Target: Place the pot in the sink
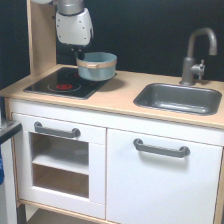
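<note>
The teal-blue pot [98, 69] with a tan rim band is at the back right corner of the black hob [55, 84]. It looks slightly tilted; I cannot tell whether it rests on the hob or hangs just above it. My gripper [79, 55] comes down from above onto the pot's left rim, and its dark fingers seem closed on that rim, with their tips partly hidden by the pot. The dark grey sink [177, 98] is set in the counter towards the exterior view's right, apart from the pot, with nothing in it.
A grey faucet [196, 52] stands behind the sink and arches over it. A tall wooden side panel [40, 35] rises just left of the arm. The hob has red rings. The light wooden counter [117, 95] runs between hob and sink.
</note>
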You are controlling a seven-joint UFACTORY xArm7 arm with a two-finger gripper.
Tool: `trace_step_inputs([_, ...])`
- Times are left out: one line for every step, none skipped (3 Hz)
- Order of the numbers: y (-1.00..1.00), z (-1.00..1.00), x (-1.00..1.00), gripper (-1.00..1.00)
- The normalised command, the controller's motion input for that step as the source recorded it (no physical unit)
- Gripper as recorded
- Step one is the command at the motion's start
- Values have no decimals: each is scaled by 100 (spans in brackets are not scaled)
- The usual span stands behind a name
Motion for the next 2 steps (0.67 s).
trace_step_inputs([8,-17,99,-100])
trace_step_inputs([5,-31,99,-100])
